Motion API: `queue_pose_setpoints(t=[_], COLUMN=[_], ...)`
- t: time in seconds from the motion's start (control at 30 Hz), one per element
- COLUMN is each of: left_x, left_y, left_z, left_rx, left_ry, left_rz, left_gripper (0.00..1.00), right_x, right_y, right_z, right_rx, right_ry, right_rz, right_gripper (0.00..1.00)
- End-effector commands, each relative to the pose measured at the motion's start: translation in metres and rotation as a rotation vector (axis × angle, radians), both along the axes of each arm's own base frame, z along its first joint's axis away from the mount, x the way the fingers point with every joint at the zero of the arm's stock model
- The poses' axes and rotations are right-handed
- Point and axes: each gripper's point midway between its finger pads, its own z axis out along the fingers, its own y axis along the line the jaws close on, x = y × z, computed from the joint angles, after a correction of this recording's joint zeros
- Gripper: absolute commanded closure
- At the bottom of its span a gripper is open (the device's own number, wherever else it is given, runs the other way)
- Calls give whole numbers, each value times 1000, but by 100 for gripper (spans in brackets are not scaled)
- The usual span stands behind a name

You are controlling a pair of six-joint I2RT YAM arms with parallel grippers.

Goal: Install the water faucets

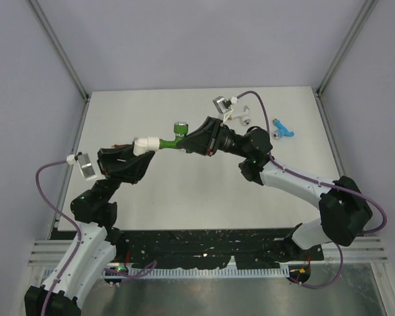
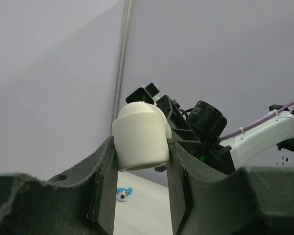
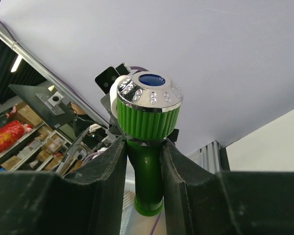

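Right pincer clamps the green T-shaped plastic faucet; left pincer grips the stubby white plastic fitting, apparently aligned for joining.

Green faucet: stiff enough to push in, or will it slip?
Likely stiff: green faucet looks like moulded plastic, stem straight in the right gripper. Its smooth glossy stem could twist between the jaws under load. Probably light; the metal cap is small.

Pale table, blue faucet, white faucet nearby
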Motion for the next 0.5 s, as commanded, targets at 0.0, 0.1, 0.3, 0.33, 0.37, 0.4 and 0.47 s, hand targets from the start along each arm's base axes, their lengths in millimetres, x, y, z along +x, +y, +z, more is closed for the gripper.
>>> queue_pose_setpoints(t=[0.0,0.1,0.3,0.33,0.37,0.4,0.47], left_x=[-46,-32,15,20,25,27,30], left_y=[4,13,25,28,31,33,37], left_z=[33,30,4,1,-3,-3,-1], left_rx=[-32,-88,-119,-123,-130,-137,-152], left_ry=[-211,-120,239,296,352,390,457], left_rz=[-49,-5,113,129,146,158,179], left_gripper=[100,100,100,100,100,100,100], right_x=[38,42,56,59,63,61,60], right_y=[-14,-22,-43,-49,-52,-58,-69], right_z=[10,11,9,7,5,5,7], right_rx=[56,40,-74,-110,-145,-156,-179], right_ry=[134,78,-163,-191,-268,-321,-490], right_rz=[-105,-163,-370,-423,-479,-510,-597], right_gripper=[64,52,39,38,35,32,30])
